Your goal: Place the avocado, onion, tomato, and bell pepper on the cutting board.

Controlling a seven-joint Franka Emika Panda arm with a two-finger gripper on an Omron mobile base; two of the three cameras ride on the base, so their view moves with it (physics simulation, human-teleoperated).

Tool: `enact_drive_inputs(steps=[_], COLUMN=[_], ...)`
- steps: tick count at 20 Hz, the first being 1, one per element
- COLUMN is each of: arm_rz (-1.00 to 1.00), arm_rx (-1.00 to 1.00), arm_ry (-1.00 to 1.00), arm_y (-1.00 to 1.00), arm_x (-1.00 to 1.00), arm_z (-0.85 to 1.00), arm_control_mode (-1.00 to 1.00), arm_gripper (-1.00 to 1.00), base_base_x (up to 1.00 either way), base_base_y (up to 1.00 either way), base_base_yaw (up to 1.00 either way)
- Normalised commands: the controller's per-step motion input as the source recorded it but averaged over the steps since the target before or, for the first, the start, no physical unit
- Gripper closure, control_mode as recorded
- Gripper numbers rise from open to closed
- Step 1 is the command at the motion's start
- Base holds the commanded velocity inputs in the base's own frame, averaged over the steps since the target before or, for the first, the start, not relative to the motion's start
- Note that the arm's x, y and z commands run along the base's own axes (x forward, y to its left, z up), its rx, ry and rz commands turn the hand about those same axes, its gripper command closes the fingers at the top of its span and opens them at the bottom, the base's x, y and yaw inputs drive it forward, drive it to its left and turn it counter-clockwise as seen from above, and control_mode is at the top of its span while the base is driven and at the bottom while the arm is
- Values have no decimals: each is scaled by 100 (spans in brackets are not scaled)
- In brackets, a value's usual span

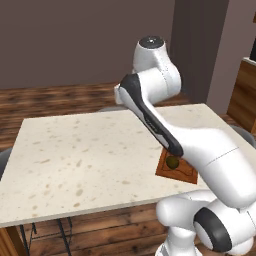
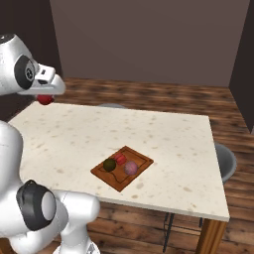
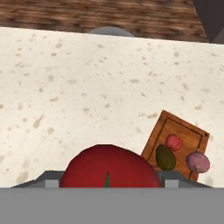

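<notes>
Desk: You have a pale, speckled stone desk (image 2: 163,134), rectangular, standing on a dark wood plank floor (image 2: 149,92) with plain brownish-grey walls behind it.
Seats: A grey round stool (image 2: 225,161) shows at the desk's right side in the right base view, and another grey seat edge (image 3: 107,30) peeks past the far rim in the hand view.
Cutting board: The cutting board (image 2: 141,159) lies flat near the desk's front edge, turned at an angle so its long axis runs diagonally to the desk edges.
On the board: You see three round items sitting close together on it: the dark avocado (image 2: 109,164), a small red one that may be the tomato (image 2: 120,159) just beside it, and the pink onion (image 2: 131,168) nearer the front.
Open room: Most of the desk's top is bare stone, from the board out to the far and left edges.
Hand: The hand (image 3: 107,181) hangs above the desk, well apart from the board, with a large red vegetable (image 3: 107,168) held between its fingers; the jaws stand partly spread around it.
Red vegetable: In the right base view it shows as a red lump (image 2: 45,99) under the wrist, above the desk's far left corner. A dark green stem mark sits at its middle in the hand view.
</notes>
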Motion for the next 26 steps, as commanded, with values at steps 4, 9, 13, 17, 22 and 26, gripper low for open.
enact_drive_inputs(steps=[4, 9, 13, 17, 22, 26], arm_rz=[-16, -17, -14, -11, -6, -1], arm_rx=[1, 0, 0, 0, 10, 12], arm_ry=[0, 0, 4, 3, 4, 1], arm_y=[-96, -93, -81, -76, -46, -28], arm_x=[-41, -38, -14, -2, -5, -3], arm_z=[14, 1, -18, -26, -50, -58], arm_control_mode=[-100, -100, -100, -100, -100, -100], arm_gripper=[100, 100, 100, 100, 100, 100], base_base_x=[0, 0, 0, 0, 0, 0], base_base_y=[0, 0, 0, 0, 0, 0], base_base_yaw=[0, 0, 0, 0, 0, 0])
